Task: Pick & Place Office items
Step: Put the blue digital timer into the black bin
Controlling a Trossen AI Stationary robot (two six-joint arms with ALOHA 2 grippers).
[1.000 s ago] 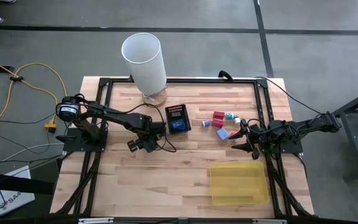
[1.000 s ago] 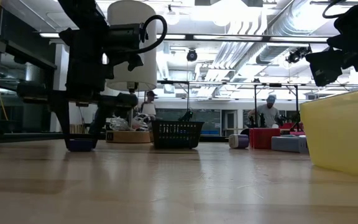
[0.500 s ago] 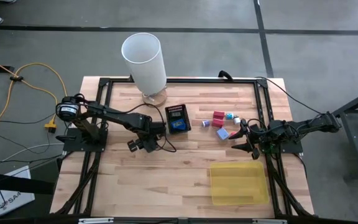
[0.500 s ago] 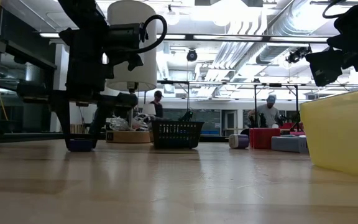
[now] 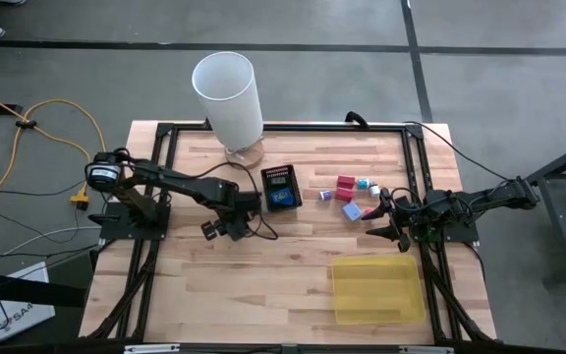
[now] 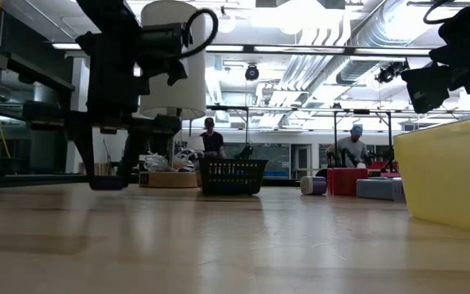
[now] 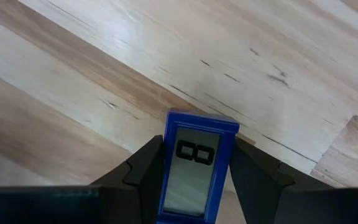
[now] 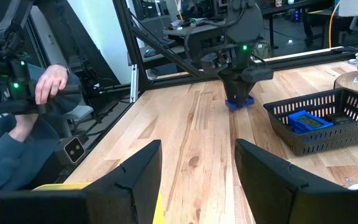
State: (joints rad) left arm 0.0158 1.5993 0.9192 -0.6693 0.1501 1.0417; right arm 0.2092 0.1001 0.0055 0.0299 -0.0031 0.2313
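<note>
My left gripper [image 5: 226, 230] is left of the table's middle, shut on a small blue piece with a clear window [image 7: 197, 168]. The low view shows that piece [image 6: 107, 184] below the gripper, and it appears again in the right wrist view [image 8: 238, 103]. Other office items lie right of the middle: a red block [image 5: 346, 184], a pale blue block [image 5: 352, 210] and a white/teal piece [image 5: 363, 184]. My right gripper [image 5: 381, 224] hangs open just right of them, touching nothing. My left gripper pinches the blue piece between its two fingers, one on each long side [image 7: 168, 155]. The fingers come from above, pointing down. The piece hangs below them, just clear of the table in the low view.
A black mesh box [image 5: 281, 187] with a blue piece inside stands just right of my left gripper. A tall white cylinder [image 5: 228, 93] stands at the far edge. The flat yellow tray [image 5: 376, 288] lies near the right front. A person's hand [image 8: 50, 81] shows beyond the table.
My left gripper has risen a little, staying shut, and the blue piece has come up off the table with it. My right arm has kept still.
</note>
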